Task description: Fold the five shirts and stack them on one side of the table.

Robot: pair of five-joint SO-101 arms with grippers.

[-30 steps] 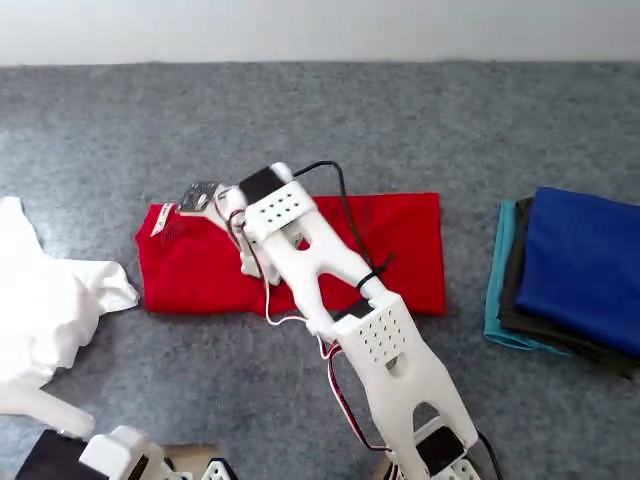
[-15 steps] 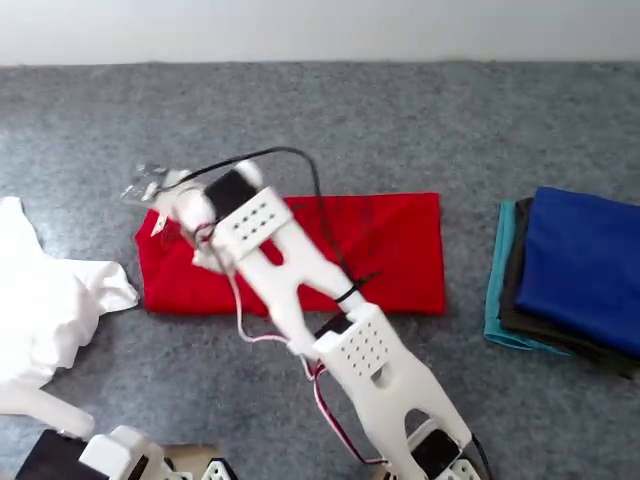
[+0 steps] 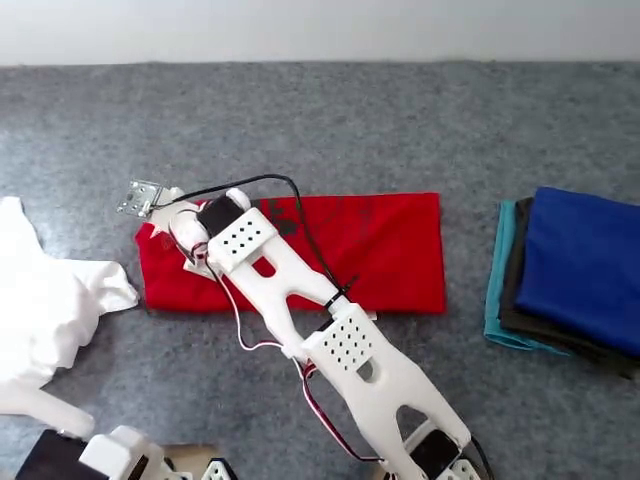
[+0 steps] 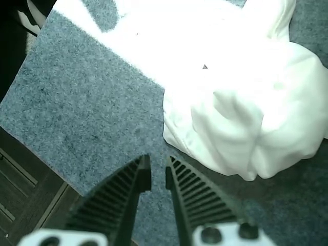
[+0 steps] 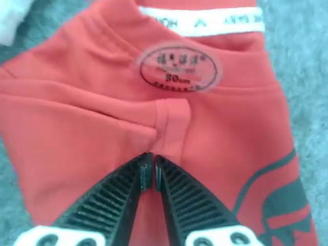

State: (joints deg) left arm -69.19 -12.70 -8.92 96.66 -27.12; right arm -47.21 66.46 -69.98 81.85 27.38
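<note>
Since 1 s ago the R arm has swung along the red shirt from its middle to its collar end; the shirt and the other clothes haven't shifted.

Red shirt lies folded into a long strip mid-table on the grey felt cover, collar end toward the white shirt. R arm stretches diagonally over it.

In the R wrist view the right gripper sits over the red cloth just below the collar label. Its jaws are almost together w/ only a hairline gap and tips at the fabric beside a small raised fold. Can't tell whether any cloth is pinched.

Left gripper hangs over bare felt near the table edge, just beside the crumpled white shirt. Its jaws are a slit apart w/ nothing between them.

At the far side from the white shirt is a folded stack: blue shirt on top, dark shirt under it, teal shirt at the bottom, their edges showing stepwise.
</note>
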